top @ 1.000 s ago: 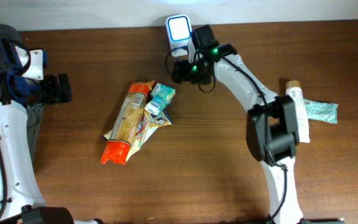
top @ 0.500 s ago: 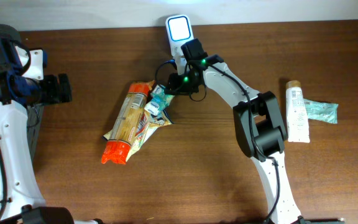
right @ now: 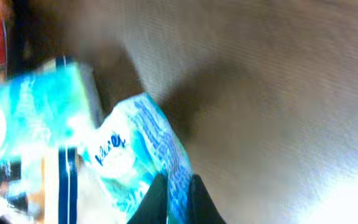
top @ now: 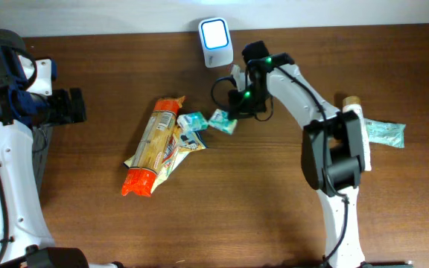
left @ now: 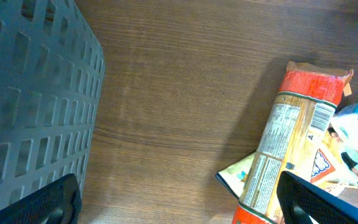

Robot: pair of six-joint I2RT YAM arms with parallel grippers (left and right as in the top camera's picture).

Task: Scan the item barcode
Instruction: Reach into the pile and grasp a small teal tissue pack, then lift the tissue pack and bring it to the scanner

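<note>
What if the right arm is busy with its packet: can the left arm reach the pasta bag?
Probably yes: the left end effector is open, with only bare table between it and the pasta bag. The packet is beyond it.

A pasta bag point(top: 155, 145) lies at nine o'clock from the table's point(top: 259, 216) centre. At three o'clock, a white tube point(top: 354, 112) lies just beside a teal sachet point(top: 386, 132). A grey slotted crate point(left: 36, 93) stands farther out at nine o'clock.

A grey slotted basket point(left: 30, 93) sits left of a red-topped food packet point(left: 294, 149) on the table point(left: 185, 93)
</note>
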